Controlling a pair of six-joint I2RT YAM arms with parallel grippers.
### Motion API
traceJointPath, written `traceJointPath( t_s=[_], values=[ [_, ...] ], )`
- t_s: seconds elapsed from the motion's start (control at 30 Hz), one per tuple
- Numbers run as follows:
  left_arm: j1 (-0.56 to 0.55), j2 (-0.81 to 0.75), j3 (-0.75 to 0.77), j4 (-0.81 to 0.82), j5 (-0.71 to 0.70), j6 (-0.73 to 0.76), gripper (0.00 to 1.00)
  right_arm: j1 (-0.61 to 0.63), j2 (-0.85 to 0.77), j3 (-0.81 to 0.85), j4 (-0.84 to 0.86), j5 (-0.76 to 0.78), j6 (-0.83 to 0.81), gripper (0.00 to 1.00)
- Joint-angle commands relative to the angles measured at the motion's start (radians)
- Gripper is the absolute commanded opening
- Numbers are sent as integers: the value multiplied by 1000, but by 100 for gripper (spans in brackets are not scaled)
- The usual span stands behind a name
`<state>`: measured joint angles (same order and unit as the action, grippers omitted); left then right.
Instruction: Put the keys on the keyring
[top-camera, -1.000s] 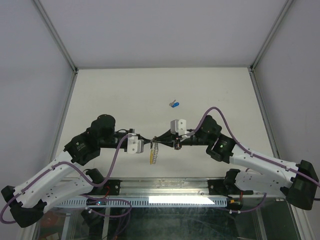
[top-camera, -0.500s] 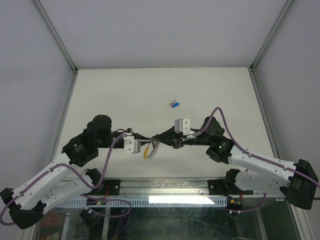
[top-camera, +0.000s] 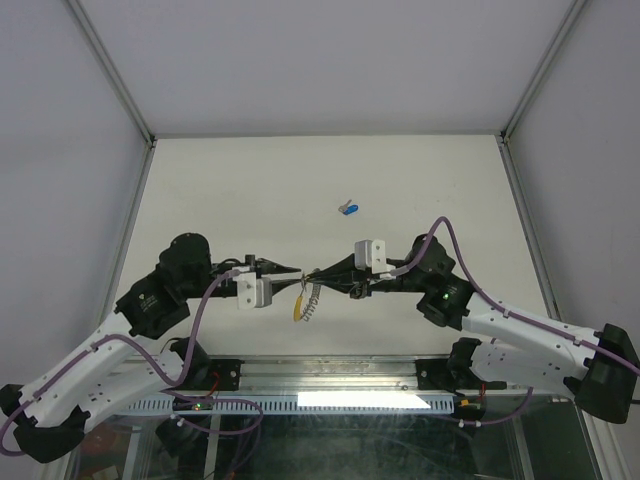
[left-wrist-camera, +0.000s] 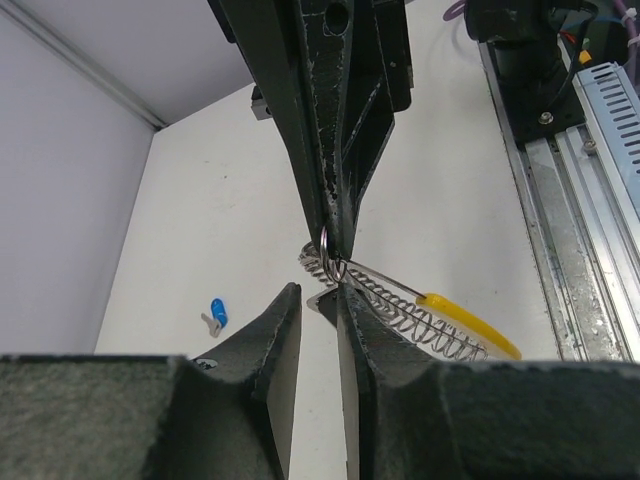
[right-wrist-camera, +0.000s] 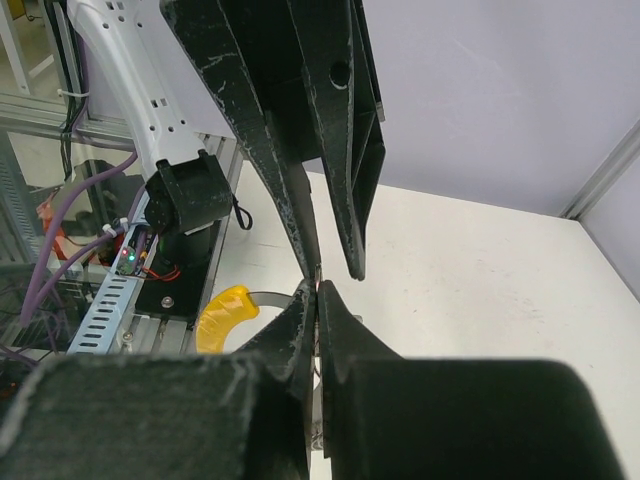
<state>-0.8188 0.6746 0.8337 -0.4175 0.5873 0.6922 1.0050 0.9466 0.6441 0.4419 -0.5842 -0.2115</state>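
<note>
my right hand (right-wrist-camera: 318, 295) pinches the keyring (left-wrist-camera: 400, 305) so it dangles free for threading; my left hand (left-wrist-camera: 318, 305), fingers slightly parted, sits beside it. blue key (left-wrist-camera: 217, 310) lies on the desk (top-camera: 250, 180).

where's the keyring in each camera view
top external: keyring just below centre, between the arms.
left wrist: keyring right of centre, slanting toward the lower right.
right wrist: its yellow segment and part of the metal ring show, lower left of centre.
shared landmark: that yellow segment, visible in all three.
</note>
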Motion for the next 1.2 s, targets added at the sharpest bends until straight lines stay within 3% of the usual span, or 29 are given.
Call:
traceJointPath(
  t_s=[0.0, 0.53, 0.83, 0.97, 1.17],
  values=[
    [-7, 18, -15, 62, 50, -23, 20, 1, -16, 20, 35, -7, -14, 0],
    [-7, 40, -16, 110, 109, -42, 20, 2, -11, 13, 36, -17, -14, 0],
    [-7, 62, -12, 111, 101, -45, 0, 2, -12, 14, 35, -23, -14, 0],
    [-6, 67, -7, 80, 71, -29, 0, 1, -21, 19, -8, -18, -26, 0],
    [-7, 85, 62, -95, -50, 65, 0, 1, -49, 47, -166, 28, -91, 23]
  ],
)
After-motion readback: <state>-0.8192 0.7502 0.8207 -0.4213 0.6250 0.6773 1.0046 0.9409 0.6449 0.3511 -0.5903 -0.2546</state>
